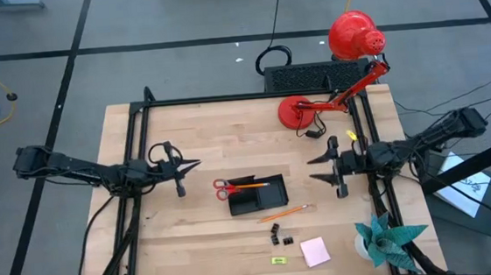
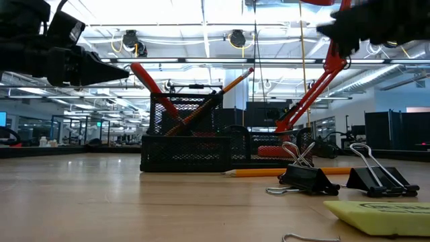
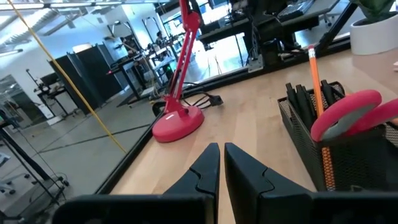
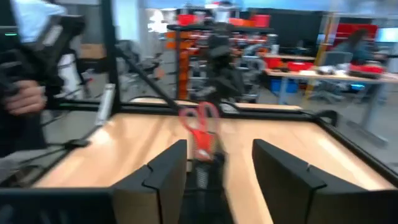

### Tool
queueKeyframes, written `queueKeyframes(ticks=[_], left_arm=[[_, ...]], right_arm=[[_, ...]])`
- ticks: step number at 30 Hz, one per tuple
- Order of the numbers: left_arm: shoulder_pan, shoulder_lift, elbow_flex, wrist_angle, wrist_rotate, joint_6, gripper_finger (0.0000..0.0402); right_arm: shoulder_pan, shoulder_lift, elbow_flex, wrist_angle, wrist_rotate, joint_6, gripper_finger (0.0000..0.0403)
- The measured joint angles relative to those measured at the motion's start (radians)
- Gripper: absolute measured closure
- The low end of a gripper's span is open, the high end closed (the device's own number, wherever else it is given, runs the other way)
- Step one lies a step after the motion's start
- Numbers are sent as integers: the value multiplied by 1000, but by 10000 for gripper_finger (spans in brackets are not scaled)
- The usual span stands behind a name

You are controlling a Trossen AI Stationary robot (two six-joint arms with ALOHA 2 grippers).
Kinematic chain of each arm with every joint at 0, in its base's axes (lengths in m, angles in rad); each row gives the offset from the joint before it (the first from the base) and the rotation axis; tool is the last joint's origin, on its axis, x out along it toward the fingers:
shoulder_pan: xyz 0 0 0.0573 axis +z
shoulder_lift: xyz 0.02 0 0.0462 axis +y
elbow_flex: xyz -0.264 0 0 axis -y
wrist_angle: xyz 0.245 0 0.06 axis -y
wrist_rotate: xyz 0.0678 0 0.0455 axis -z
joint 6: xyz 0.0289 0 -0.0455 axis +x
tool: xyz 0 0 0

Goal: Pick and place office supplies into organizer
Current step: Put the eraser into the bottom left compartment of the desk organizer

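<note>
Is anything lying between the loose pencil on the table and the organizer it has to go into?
Nothing visible. The pencil lies on bare table just in front of the organizer; the clips sit farther off, on its other side. The scissors and another pencil already stand in the organizer.

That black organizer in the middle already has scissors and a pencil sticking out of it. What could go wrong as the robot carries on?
The scissors and a pencil lean out of the organizer, so a gripper reaching in might knock them or tip it. The binder clips are small and close together, easy to miss. The loose pencil lies flat on the table, hard to pinch.
</note>
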Motion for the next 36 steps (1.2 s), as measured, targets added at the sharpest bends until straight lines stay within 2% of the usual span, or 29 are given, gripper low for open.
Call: queueKeyframes(ticks=[5,13,18,23,27,33,36], left_arm=[[0,0,0,-2,0,-32,371],[0,0,0,-3,0,-55,371],[0,0,0,-3,0,-56,371],[0,0,0,-4,0,-55,371],[0,0,0,-4,0,-38,371],[0,0,0,-5,0,-34,371],[0,0,0,-7,0,-32,371]], right_arm=[[92,177,123,-1,5,-47,219],[178,517,330,-34,33,-14,220],[244,695,529,-232,88,50,204],[314,826,747,-505,137,135,195],[362,910,888,-636,136,201,201],[415,1028,1025,-641,107,305,212],[428,1077,1035,-641,86,339,215]])
